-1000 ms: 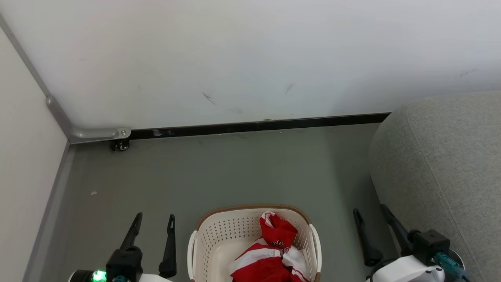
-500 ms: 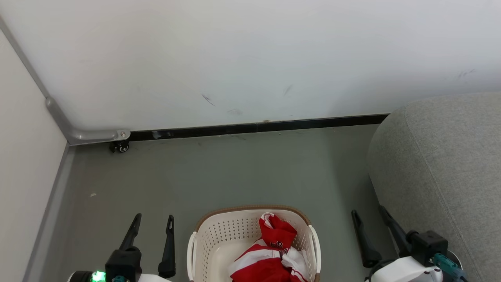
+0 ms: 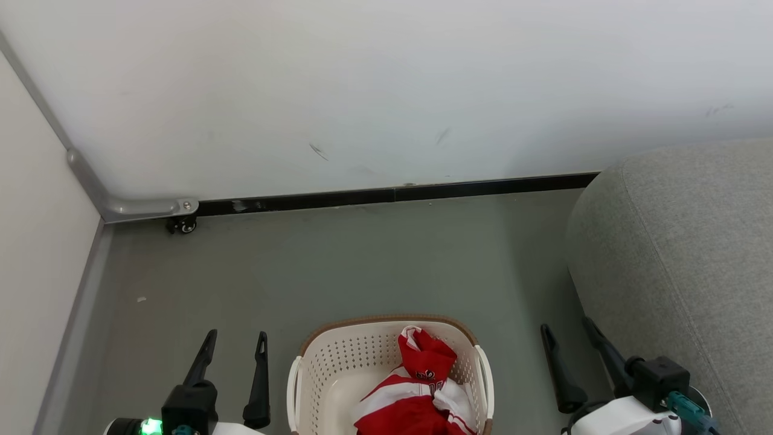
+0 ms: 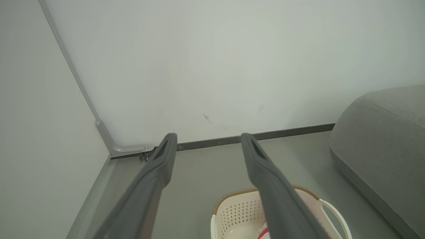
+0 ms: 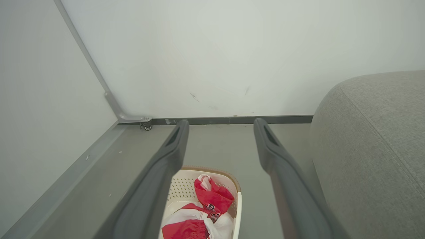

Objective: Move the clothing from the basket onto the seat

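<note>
Left end effector (image 3: 237,333) and right end effector (image 3: 566,324) spread, empty; reaching red-white soft clothing (image 3: 416,386) risks snagging bottom-centre cream perforated plastic basket (image 3: 338,329).

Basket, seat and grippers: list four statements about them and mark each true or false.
1. The clothing lies inside the basket. True.
2. The basket sits on top of the seat. False: it stands on the floor, to the left of the seat.
3. The left gripper and the right gripper are both open and hold nothing. True.
4. A red garment is already draped over the seat. False: the clothing is in the basket.
</note>
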You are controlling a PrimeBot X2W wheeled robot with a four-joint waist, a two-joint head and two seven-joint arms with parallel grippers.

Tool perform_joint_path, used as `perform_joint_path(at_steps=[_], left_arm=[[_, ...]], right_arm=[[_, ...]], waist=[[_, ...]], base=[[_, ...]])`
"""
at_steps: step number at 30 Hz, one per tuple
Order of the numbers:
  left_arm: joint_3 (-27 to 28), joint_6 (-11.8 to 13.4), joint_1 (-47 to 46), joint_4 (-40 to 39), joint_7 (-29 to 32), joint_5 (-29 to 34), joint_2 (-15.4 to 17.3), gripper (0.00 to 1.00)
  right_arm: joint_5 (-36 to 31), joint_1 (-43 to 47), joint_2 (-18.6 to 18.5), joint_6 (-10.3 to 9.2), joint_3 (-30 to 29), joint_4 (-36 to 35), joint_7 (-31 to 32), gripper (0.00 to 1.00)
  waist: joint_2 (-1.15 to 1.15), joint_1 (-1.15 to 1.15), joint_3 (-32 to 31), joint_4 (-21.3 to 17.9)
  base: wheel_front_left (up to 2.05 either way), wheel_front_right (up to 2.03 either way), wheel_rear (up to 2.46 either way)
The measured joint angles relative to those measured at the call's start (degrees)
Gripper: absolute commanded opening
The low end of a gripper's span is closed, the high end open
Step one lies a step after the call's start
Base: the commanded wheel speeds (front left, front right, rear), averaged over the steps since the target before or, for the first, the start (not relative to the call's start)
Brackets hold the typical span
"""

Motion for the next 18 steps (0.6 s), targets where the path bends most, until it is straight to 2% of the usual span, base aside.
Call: perform_joint_path(at_steps=[8,18], left_arm=[[-0.24,-0.16,-0.01,0.07,0.0,0.16,0.08,1.0],[-2.52,-2.68,-3.48,2.16,0.0,2.15,0.96,1.0]], right_arm=[[-0.01,0.0,0.0,0.0,0.1,-0.9,-0.03,1.0],[-0.15,-0.02,0.0,0.0,-1.86,-3.47,-0.21,1.0]], waist=[[0.0,0.0,0.74,-0.19],[0.0,-0.01,2.61,-0.68]], base=[[0.0,0.0,0.0],[0.0,0.0,0.0]])
